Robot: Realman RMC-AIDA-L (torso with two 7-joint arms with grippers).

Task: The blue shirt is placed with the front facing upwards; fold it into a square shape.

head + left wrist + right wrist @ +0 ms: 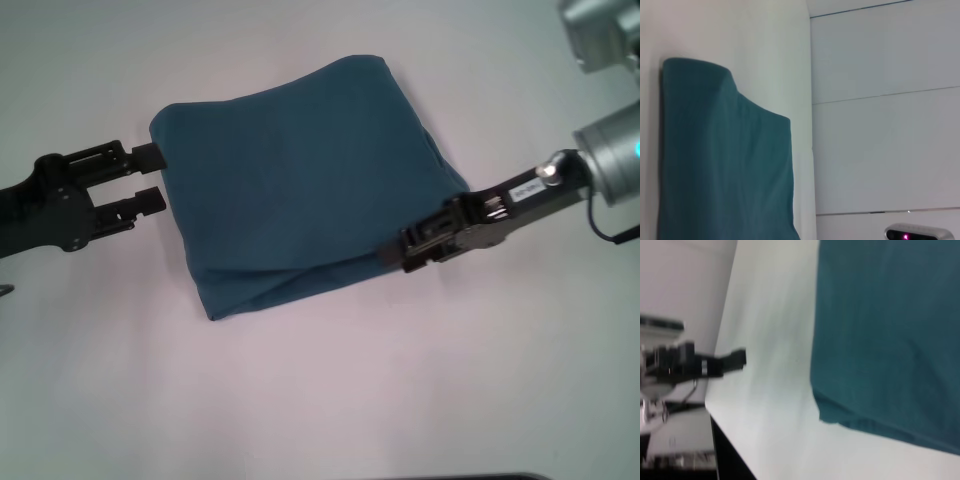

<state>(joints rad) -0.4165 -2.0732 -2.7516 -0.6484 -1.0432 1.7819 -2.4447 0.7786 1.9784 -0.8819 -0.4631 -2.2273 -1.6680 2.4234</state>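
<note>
We log the blue shirt [305,180] lying folded into a compact, roughly square bundle about the middle of the desk [320,400], a little toward the far edge. No print, collar or label shows — only plain teal cloth, with layered edges stacked along its near side.

Nearest the front edge, the right hand [392,256] hovers at the bundle's near right corner, its tips well above the layered hem. We cannot tell whether its fingers are parted or closed; the tips are lost against the fabric.

Farther back, the left hand [150,177] stands at the bundle's left side with its fingers parted moderately, the upper finger tip high above the shirt's far left corner, the lower one clear of the cloth. It holds nothing.

Judgement: the folding looks essentially done, and the step in hand is the final tidying. The far side bulges and the near layers are slightly splayed, so the next move likely calls for squaring those edges lightly, then drawing both hands outward without dragging layers loose.
</note>
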